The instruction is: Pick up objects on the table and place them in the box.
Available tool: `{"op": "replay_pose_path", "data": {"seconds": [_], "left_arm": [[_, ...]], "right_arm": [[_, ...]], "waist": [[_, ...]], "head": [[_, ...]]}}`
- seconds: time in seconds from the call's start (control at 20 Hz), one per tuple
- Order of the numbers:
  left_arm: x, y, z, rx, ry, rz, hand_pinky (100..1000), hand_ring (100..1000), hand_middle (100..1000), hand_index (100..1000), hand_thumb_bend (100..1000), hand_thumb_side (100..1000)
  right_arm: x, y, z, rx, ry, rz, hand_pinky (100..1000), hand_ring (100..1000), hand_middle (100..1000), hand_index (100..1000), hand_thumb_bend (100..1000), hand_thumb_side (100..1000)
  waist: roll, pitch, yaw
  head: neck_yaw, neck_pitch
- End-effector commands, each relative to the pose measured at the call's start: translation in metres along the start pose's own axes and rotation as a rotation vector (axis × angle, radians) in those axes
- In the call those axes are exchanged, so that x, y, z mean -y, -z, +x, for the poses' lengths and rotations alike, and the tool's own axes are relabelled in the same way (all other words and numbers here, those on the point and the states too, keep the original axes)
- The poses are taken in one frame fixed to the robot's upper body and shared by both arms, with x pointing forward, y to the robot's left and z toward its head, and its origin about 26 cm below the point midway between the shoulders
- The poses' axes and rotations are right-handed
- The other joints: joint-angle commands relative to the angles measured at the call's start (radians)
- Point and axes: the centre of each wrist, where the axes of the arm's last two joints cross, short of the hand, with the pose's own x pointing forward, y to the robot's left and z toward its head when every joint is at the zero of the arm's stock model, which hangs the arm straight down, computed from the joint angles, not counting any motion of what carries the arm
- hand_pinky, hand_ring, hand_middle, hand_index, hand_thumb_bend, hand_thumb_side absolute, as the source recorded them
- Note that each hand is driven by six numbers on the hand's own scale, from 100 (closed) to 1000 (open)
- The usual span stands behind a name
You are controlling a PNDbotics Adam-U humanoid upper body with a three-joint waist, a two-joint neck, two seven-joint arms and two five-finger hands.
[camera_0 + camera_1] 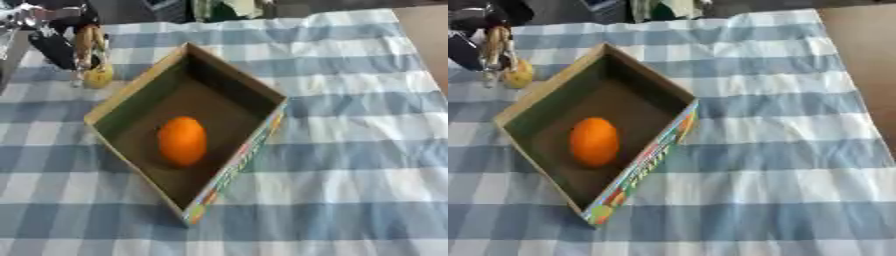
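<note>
Left hand (74,42) at upper left, over a yellow object (98,76).
Fingers' state: cannot tell. Box (229,172) just right of hand, orange (182,140) inside.

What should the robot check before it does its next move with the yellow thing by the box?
1. Box open and upright on the checked cloth: ok.
2. Room left in the box: ok, only an orange lies on its floor.
3. Left hand at the small yellow thing beside the box's far left wall: ok, the hand is right above it.
4. Fingers closed round the yellow thing: cannot tell, it is too blurred.
5. Yellow thing lifted off the cloth: cannot tell.
6. Right hand out of the way: ok, it shows in neither view.
</note>
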Motion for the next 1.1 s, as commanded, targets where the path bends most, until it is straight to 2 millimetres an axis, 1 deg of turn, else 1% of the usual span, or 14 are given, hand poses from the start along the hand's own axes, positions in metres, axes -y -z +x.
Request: {"op": "replay_pose_path", "data": {"seconds": [0.05, 0.3, 0.55, 0.7, 0.85, 1.05, 1.1], "left_arm": [[-0.027, -0.013, 0.011, 0.04, 0.042, 0.096, 257, 424, 255, 260, 100, 281], [-0.046, -0.018, 0.041, 0.166, 0.056, 0.191, 236, 416, 251, 259, 100, 284], [-0.054, -0.018, 0.071, 0.324, 0.016, 0.257, 218, 407, 245, 256, 100, 286], [-0.056, -0.016, 0.086, 0.367, 0.004, 0.278, 214, 407, 246, 257, 100, 287], [-0.055, -0.012, 0.098, 0.399, -0.009, 0.281, 214, 408, 248, 259, 100, 286], [-0.05, -0.003, 0.107, 0.413, -0.017, 0.259, 213, 409, 250, 262, 100, 284], [-0.049, -0.001, 0.108, 0.415, -0.022, 0.256, 212, 409, 252, 264, 100, 271]], "right_arm": [[0.004, 0.003, 0.009, 0.034, -0.019, -0.009, 808, 945, 667, 841, 119, 578], [0.003, 0.003, 0.009, 0.035, -0.018, -0.007, 808, 945, 667, 840, 121, 580], [0.002, 0.004, 0.01, 0.038, -0.016, -0.005, 808, 945, 666, 840, 123, 579], [0.002, 0.004, 0.01, 0.04, -0.014, -0.004, 808, 945, 666, 840, 124, 579], [0.002, 0.005, 0.01, 0.042, -0.013, -0.003, 808, 945, 666, 840, 125, 579], [0.001, 0.005, 0.011, 0.043, -0.011, -0.004, 808, 945, 666, 840, 126, 578], [0.001, 0.005, 0.011, 0.043, -0.01, -0.005, 808, 945, 665, 840, 122, 575]], "waist": [[-0.003, -0.029, 0.002], [-0.004, -0.031, -0.001], [-0.003, -0.031, -0.004], [-0.002, -0.03, -0.006], [-0.001, -0.027, -0.009], [0.0, -0.021, -0.014], [0.001, -0.02, -0.015]], "head": [[-0.004, 0.005], [-0.002, 0.006], [-0.003, 0.008], [-0.004, 0.012], [-0.02, 0.017], [-0.049, 0.016], [-0.052, 0.016]]}}
